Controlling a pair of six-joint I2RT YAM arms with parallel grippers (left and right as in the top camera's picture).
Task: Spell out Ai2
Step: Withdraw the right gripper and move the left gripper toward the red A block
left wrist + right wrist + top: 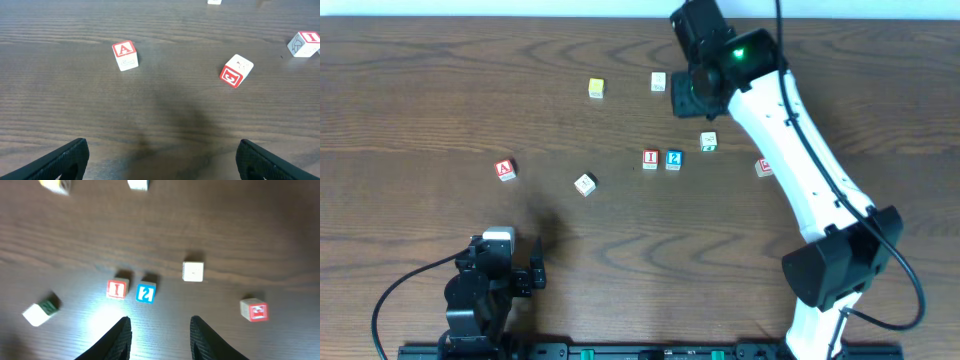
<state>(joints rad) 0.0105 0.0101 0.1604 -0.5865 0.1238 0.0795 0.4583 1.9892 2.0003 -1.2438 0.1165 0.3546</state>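
The small white red-A cube lay well apart from the white red-I cube and white blue-2 cube, side by side on the brown table, and the left tool was wide open and the right tool part open, both empty, so dropping A in might bump I.

The surface is shown as dark wood grain, finely streaked and mostly matt, with a soft sheen where it is lit in the right wrist view. The A cube, the I cube and the 2 cube are seen with smooth faces and flat, matt print. The right arm is cased in glossy white plastic, and the fingers of the left tool are seen in matt black.
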